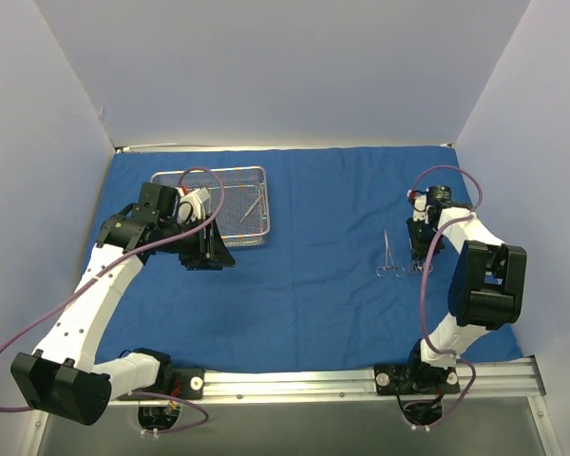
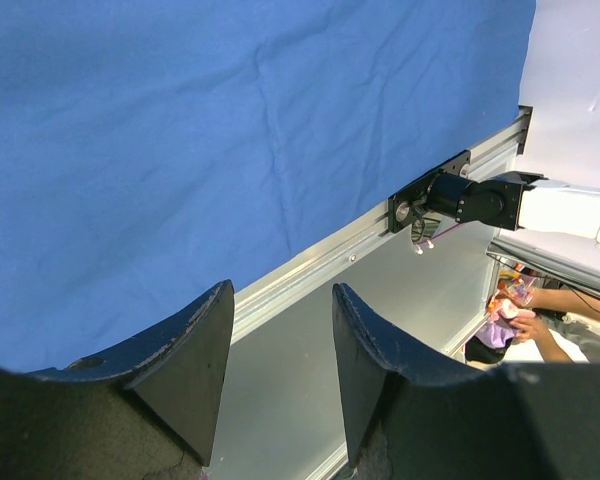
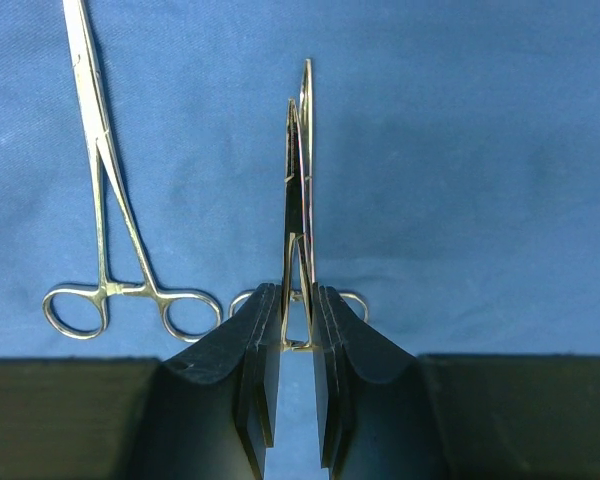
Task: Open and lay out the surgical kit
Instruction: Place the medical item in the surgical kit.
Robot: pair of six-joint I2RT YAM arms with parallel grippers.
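On the right side of the blue cloth wrap (image 1: 313,294), the right end effector (image 3: 295,300) was closed narrowly on a silver instrument (image 3: 298,170) near its ring handles. A second instrument (image 3: 105,200) lay just beside it. Well to the left, the left end effector (image 2: 280,295) stood partly open and empty by the mesh tray (image 1: 209,174), which held a third instrument (image 1: 252,207).
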